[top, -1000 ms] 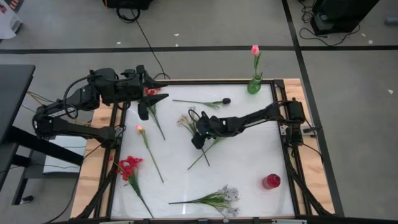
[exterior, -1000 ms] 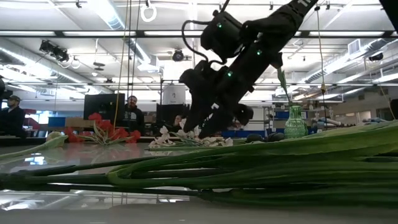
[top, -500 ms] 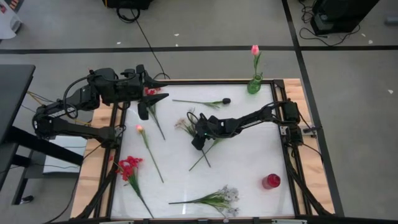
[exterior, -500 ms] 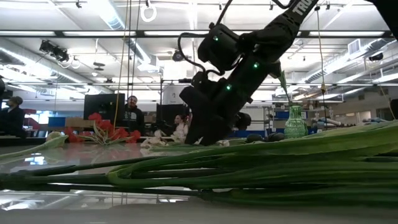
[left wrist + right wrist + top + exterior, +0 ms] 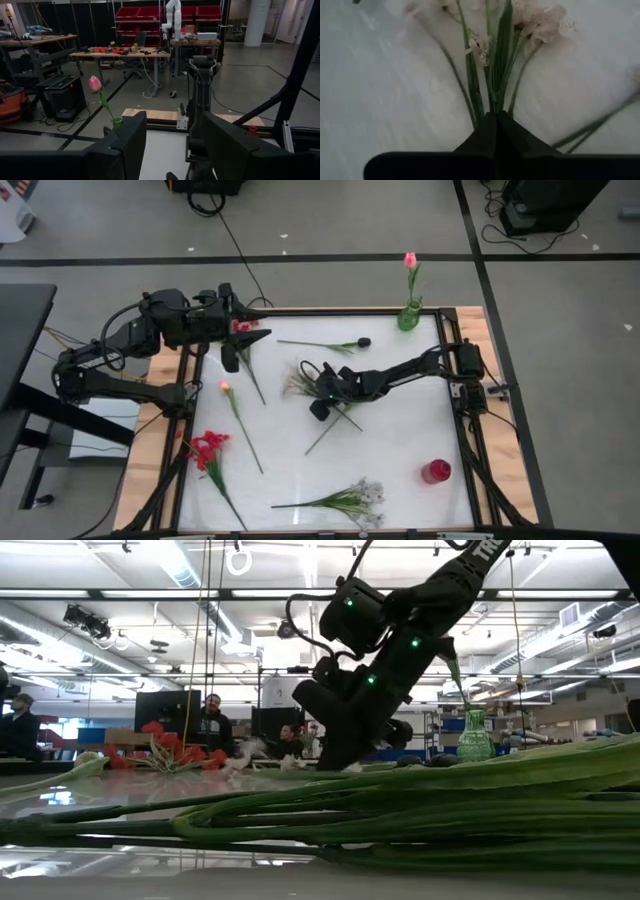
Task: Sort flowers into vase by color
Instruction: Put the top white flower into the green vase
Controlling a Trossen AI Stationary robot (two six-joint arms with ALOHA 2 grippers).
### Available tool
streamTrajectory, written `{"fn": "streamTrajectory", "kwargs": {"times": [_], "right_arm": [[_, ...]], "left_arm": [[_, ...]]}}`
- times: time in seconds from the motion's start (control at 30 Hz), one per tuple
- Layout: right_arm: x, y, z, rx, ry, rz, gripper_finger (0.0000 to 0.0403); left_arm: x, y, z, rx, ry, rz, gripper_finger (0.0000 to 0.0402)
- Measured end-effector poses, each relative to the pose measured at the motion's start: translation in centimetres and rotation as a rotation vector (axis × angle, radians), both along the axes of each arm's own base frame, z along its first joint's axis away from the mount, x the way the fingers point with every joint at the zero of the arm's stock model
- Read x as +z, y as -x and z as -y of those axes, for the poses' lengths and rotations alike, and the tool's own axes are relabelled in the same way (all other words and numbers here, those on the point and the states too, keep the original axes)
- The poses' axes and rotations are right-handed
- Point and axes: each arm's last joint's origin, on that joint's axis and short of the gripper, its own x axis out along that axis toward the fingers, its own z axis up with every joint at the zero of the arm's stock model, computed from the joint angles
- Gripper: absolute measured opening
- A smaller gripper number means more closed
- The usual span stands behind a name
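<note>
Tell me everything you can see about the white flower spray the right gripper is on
The white flower spray lies flat on the white table near its middle, an artificial-looking bunch of thin green stems and narrow leaves ending in small pale cream blossoms. The right gripper is closed on the gathered stems, the blossoms fanning away from its fingers. Another green stem crosses the table close by.
</note>
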Motion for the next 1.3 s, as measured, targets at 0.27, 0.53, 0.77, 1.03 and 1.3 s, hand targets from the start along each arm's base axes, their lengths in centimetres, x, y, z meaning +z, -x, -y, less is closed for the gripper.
{"fn": "streamTrajectory", "kwargs": {"times": [0.27,0.53,0.77,1.03,1.3], "right_arm": [[5.9,1.0,0.2,-0.101,0.085,0.15,0.0004],[13.9,3.9,0.6,-0.214,0.226,0.344,0.0002],[20.1,7.3,0.1,-0.211,0.336,0.512,0.0001],[26.6,10.3,-0.8,-0.057,0.41,0.841,0.0],[28.2,13.2,-0.3,-0.108,0.528,0.786,0.0]], "left_arm": [[0.0,0.0,0.0,0.0,0.0,0.0,0.0194],[0.0,0.0,0.0,0.0,0.0,-0.001,0.0194],[0.0,0.0,0.0,0.0,0.0,-0.001,0.0194],[0.0,0.0,0.0,0.0,0.0,-0.001,0.0194],[0.0,0.0,0.0,0.0,0.0,-0.001,0.0194]]}}
